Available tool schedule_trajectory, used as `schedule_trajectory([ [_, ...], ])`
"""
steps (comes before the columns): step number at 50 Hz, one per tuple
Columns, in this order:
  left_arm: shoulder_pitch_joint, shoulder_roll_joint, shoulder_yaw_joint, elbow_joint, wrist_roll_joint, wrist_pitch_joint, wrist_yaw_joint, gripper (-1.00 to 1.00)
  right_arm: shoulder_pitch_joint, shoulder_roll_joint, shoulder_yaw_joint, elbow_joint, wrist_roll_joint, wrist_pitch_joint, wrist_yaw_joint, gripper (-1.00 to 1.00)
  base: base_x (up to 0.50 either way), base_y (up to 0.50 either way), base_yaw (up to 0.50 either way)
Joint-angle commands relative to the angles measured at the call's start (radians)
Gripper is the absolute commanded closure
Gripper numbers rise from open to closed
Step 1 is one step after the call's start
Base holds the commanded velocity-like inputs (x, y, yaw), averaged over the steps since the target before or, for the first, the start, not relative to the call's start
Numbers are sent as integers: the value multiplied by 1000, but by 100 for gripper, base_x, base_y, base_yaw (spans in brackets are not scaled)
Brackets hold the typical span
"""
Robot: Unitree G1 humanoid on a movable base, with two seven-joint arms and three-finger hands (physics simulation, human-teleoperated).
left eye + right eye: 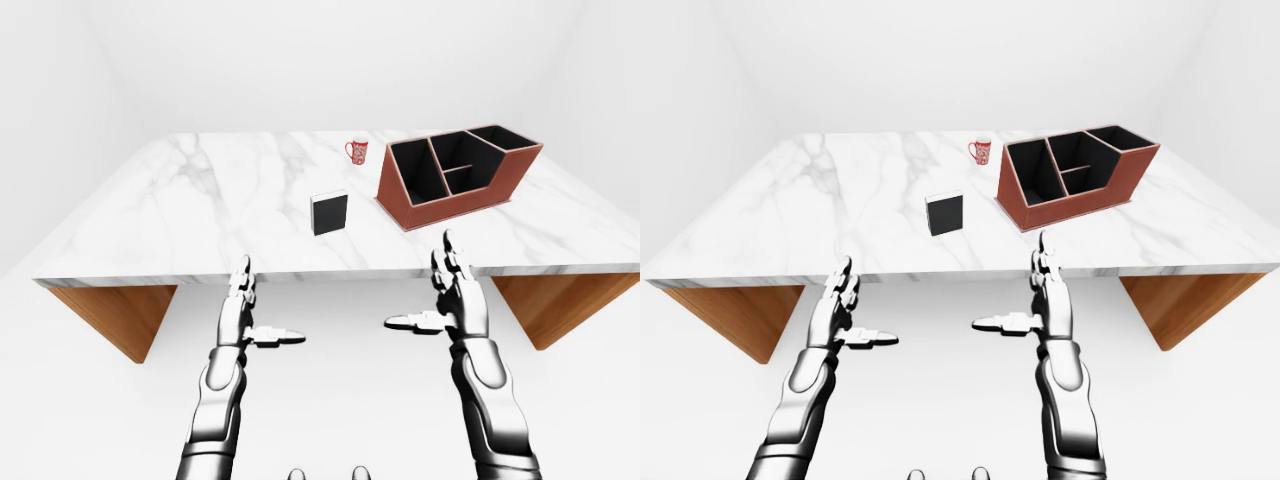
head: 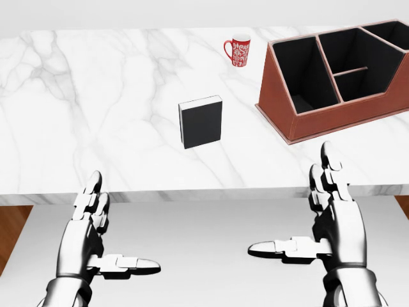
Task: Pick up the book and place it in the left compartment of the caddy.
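Observation:
A black book (image 2: 201, 122) stands upright near the middle of the white marble table (image 2: 96, 96). To its right in the head view stands the brown caddy (image 2: 332, 118); its left compartment (image 2: 305, 80) is dark and holds nothing I can see. My left hand (image 2: 118, 224) hovers open below the table's near edge, left of the book. My right hand (image 2: 291, 211) is also open, fingers pointing up and thumb out, with its fingertips (image 2: 327, 157) just overlapping the table edge below the caddy. Neither hand touches anything.
A red patterned mug (image 2: 239, 50) stands above the book, close to the caddy's left end. Wooden table supports (image 1: 110, 315) show under the top at both sides in the left-eye view. White floor lies between me and the table.

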Motion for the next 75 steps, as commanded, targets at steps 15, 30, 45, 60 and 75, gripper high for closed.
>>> schedule_trajectory([
  [15, 20, -4, -8, 2, 24, 0, -1, -100, 6, -62, -284, -461, 68, 32, 87, -100, 0, 0, 0],
  [30, 26, -4, -13, -3, 29, 0, -6, -100, -61, -195, -568, -494, 242, 32, 76, -100, 0, 0, 0],
  [45, 54, -11, -24, -74, 45, 0, -2, -100, -25, -306, -821, -399, 441, 32, 84, -100, 0, 0, 0],
  [60, 52, -10, -24, -73, 45, 0, -7, -100, -2, -448, -1035, -241, 616, 32, 53, -100, 0, 0, 0],
  [75, 56, -11, -27, -86, 50, 0, -6, -100, 32, -533, -1134, -69, 752, 32, 16, -100, 0, 0, 0],
])
